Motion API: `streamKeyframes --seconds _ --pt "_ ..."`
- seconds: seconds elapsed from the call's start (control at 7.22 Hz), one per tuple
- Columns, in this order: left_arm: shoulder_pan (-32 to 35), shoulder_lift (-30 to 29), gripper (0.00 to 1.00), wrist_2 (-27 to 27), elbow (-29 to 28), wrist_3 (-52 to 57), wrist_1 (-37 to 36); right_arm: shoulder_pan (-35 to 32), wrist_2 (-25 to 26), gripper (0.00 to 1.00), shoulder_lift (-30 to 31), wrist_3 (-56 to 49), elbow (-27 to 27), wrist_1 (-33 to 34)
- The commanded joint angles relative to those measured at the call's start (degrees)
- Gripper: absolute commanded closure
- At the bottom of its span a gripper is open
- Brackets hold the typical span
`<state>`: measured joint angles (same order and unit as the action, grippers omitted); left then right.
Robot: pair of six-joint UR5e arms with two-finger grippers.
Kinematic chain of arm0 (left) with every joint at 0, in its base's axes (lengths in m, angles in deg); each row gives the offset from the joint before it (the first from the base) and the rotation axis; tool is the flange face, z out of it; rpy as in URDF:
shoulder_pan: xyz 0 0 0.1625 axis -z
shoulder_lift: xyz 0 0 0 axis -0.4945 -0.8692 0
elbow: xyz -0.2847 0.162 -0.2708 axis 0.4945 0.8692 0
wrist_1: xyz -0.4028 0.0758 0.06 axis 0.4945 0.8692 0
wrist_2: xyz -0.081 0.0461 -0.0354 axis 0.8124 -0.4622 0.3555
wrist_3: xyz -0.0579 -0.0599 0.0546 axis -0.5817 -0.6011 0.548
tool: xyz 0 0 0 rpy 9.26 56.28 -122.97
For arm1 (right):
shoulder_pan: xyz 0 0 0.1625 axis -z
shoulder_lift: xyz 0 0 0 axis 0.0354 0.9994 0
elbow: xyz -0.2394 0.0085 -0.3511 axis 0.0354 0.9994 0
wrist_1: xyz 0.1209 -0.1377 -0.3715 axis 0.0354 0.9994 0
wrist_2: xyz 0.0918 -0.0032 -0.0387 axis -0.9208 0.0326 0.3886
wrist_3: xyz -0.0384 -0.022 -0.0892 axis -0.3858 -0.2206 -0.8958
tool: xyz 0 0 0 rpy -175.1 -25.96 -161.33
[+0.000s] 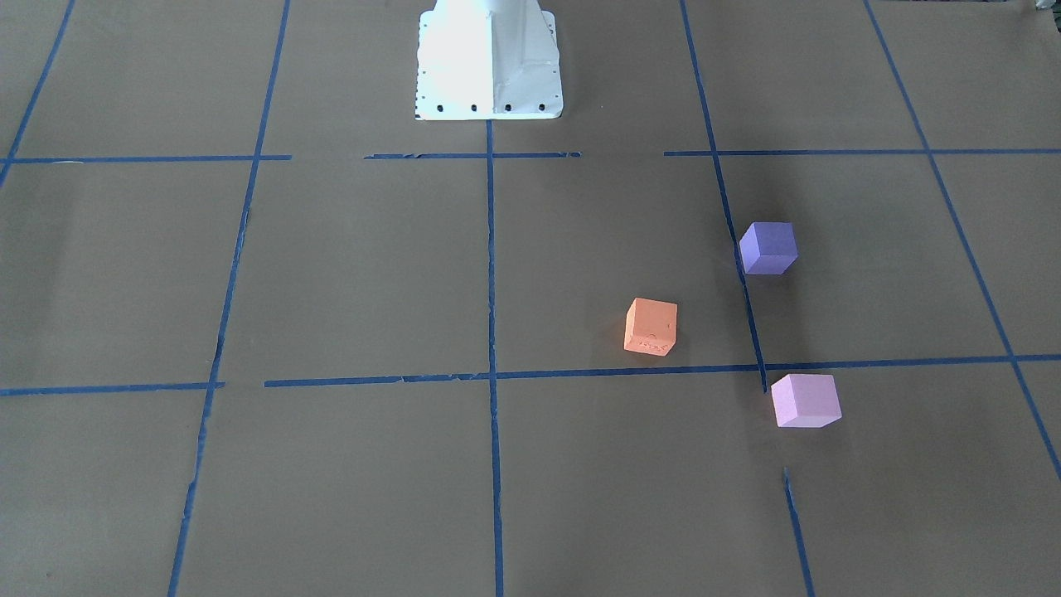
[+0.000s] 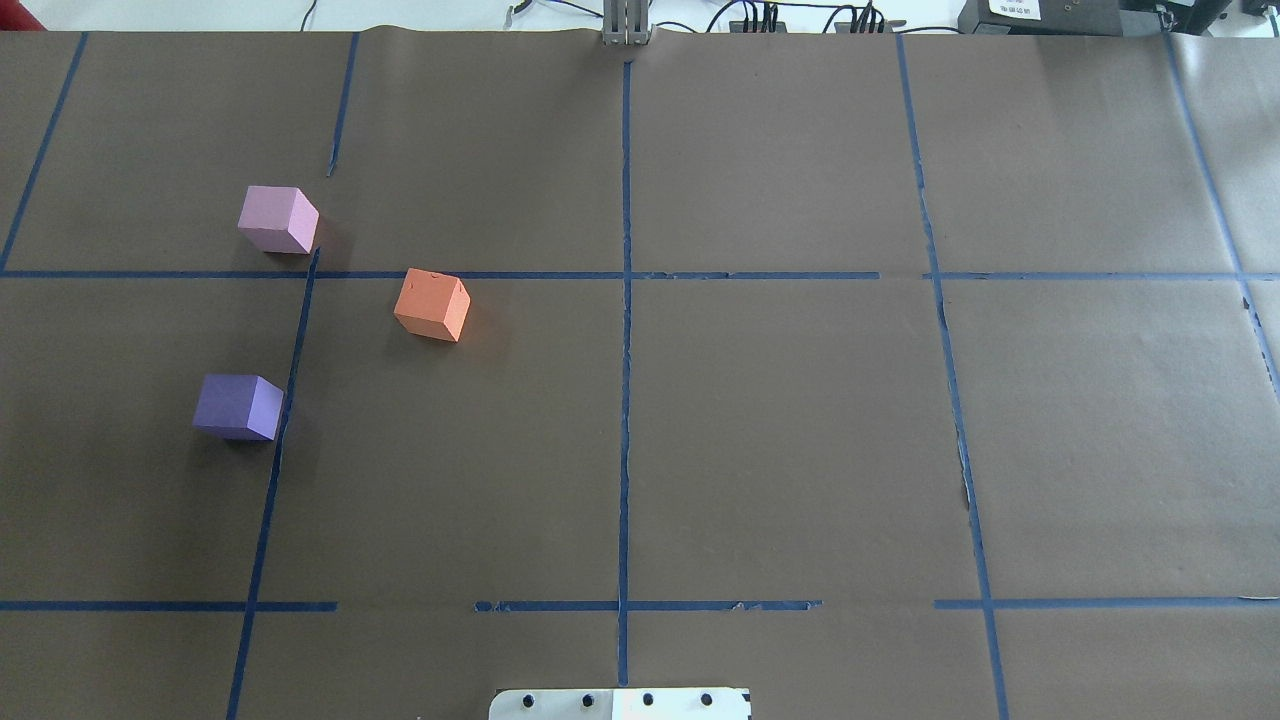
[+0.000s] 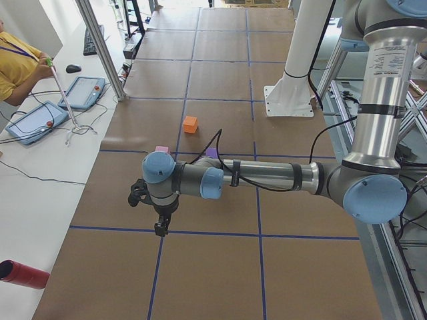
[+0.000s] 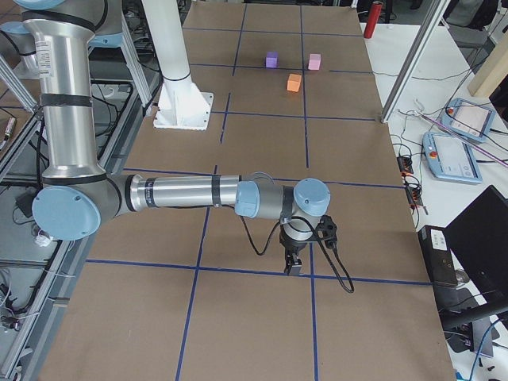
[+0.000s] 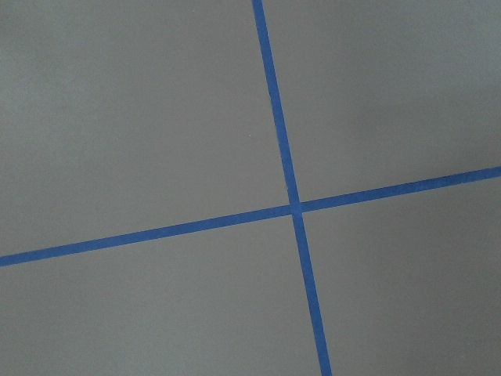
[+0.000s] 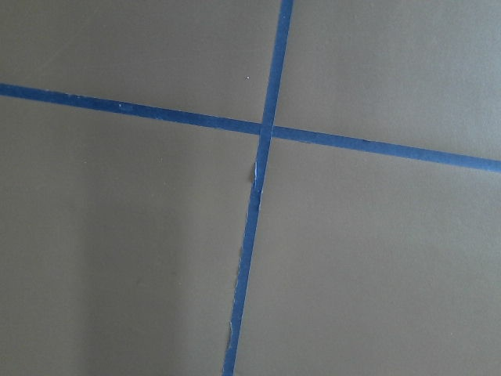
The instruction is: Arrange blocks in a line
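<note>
From across the desk (image 1: 331, 274), the orange cube (image 1: 651, 327), the violet-blue cube (image 1: 768, 248) and the pale pink cube (image 1: 806, 400) sit well apart in a loose triangle on the robot's left half. The overhead view agrees, so to my eye no line is formed and the whole task is left. In the side views the left tool (image 3: 161, 229) and the right tool (image 4: 292, 266) hang apart from the cubes, holding nothing I can see, though I cannot tell how wide they stand, and the wrist views show only blue tape lines (image 5: 295, 207) crossing on the desk.
</note>
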<state>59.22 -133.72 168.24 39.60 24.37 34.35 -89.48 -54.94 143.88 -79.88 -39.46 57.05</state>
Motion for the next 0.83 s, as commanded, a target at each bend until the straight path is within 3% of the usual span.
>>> streamKeyframes --seconds 0.0,0.14,0.42,0.55,0.69 --pt "0.0 0.0 0.0 0.0 0.0 -0.1 0.2 0.0 0.0 0.0 0.0 -0.1 0.0 0.0" --pt "-0.8 -0.2 0.0 0.0 0.1 -0.3 1.8 0.0 0.0 0.0 0.0 0.0 0.0 0.0" --pt "-6.4 -0.5 0.0 -0.1 0.1 -0.6 14.3 0.0 0.0 0.0 0.0 0.0 0.0 0.0" --pt "-10.7 -0.6 0.0 0.1 2.1 -7.2 16.0 0.0 0.0 0.0 0.0 0.0 0.0 0.0" --pt "-16.5 -2.9 0.0 0.1 5.7 -21.6 15.8 -0.1 0.0 0.0 0.0 -0.1 0.0 0.0"
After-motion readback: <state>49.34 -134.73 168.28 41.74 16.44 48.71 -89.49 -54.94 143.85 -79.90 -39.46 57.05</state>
